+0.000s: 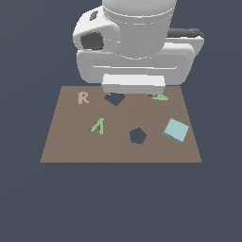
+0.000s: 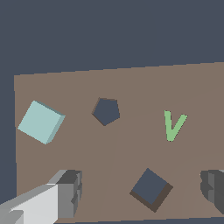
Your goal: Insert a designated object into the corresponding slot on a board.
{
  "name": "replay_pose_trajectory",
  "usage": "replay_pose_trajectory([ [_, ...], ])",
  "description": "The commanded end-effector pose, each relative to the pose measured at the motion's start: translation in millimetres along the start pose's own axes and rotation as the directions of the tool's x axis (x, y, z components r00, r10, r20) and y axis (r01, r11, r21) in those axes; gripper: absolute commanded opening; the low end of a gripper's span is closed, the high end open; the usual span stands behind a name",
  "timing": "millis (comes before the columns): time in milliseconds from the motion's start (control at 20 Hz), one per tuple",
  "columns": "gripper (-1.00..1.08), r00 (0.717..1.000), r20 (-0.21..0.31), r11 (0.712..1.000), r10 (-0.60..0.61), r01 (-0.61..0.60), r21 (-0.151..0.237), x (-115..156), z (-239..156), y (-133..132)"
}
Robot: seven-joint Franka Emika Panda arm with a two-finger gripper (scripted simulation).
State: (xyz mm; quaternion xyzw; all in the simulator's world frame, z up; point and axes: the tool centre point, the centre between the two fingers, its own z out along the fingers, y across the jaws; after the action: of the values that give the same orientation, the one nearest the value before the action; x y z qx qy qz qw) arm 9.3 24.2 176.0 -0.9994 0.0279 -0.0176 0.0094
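Observation:
The pale teal square block (image 1: 176, 130) lies flat on the brown board (image 1: 71, 142), near its edge on the exterior view's right, tilted a little. It also shows in the wrist view as the block (image 2: 40, 122). The slot (image 1: 114, 99), a dark diamond-turned square hole, sits at the board's far side just under the arm's white hand (image 1: 133, 84). My gripper (image 2: 140, 192) is open with nothing in it. Its two fingers (image 2: 65, 192) stand wide apart on either side of the slot (image 2: 151, 189), above the board (image 2: 131, 87). The block is well apart from the gripper.
A dark pentagon hole (image 1: 137, 136) lies between the slot and the block, seen too as the pentagon hole (image 2: 106, 111). A green V (image 1: 98, 126) and a tan R (image 1: 83, 98) mark the board's left part. A second green letter (image 1: 159, 97) is partly hidden by the hand.

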Motion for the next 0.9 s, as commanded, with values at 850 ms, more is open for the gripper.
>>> replay_pose_trajectory([
  [850,1.0,0.953,0.014,0.953,0.301,-0.301,-0.021,5.3,80.1,-98.7],
])
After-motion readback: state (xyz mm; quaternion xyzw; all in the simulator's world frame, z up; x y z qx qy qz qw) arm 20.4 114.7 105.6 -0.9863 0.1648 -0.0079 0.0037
